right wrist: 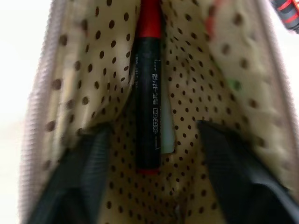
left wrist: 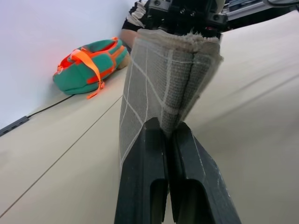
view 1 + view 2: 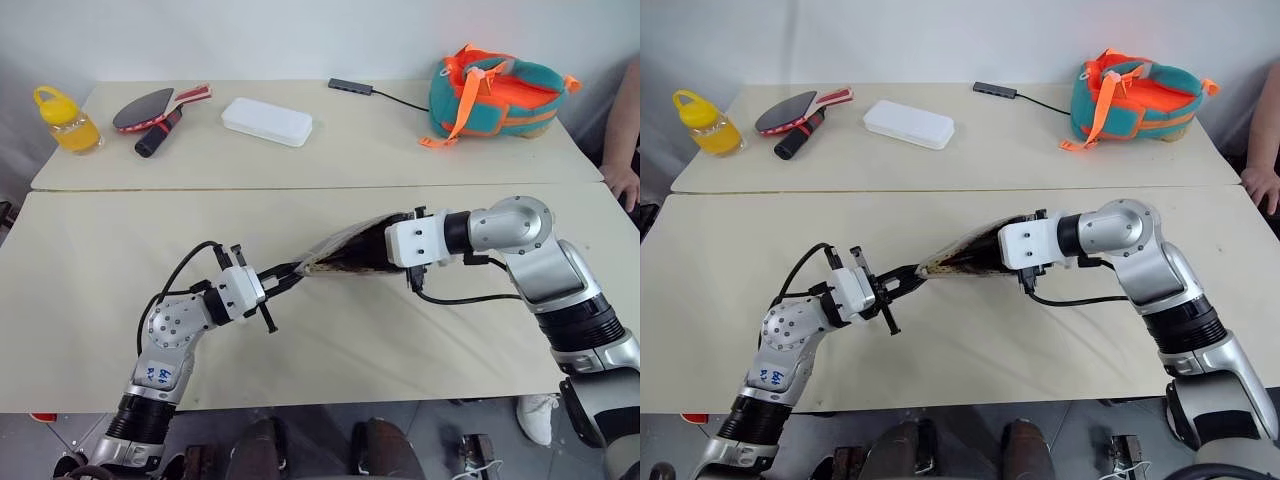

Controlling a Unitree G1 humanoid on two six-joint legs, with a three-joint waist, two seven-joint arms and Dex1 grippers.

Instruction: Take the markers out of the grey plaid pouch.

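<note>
The far table (image 3: pixel 350 150) carries a yellow bottle (image 3: pixel 66 120), two paddles, a white case (image 3: pixel 266 121) and teal bag (image 3: pixel 495 95).

Both head eyes look down over the table (image 3: pixel 330 330); wrist cameras sit close against the grey plaid pouch (image 2: pixel 163 79).

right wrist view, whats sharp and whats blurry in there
Right wrist view: the red and black marker and dotted lining are fairly sharp; the open right gripper's fingers are soft, dark blurs. Left wrist view: the grey plaid pouch is crisp.

One grey plaid pouch (image 3: pixel 345 252), one red-and-black marker (image 1: pixel 147 88). One white case (image 3: pixel 266 121), two paddles (image 3: pixel 150 108), one yellow bottle (image 3: pixel 65 119), one plush bag (image 3: pixel 495 95).
</note>
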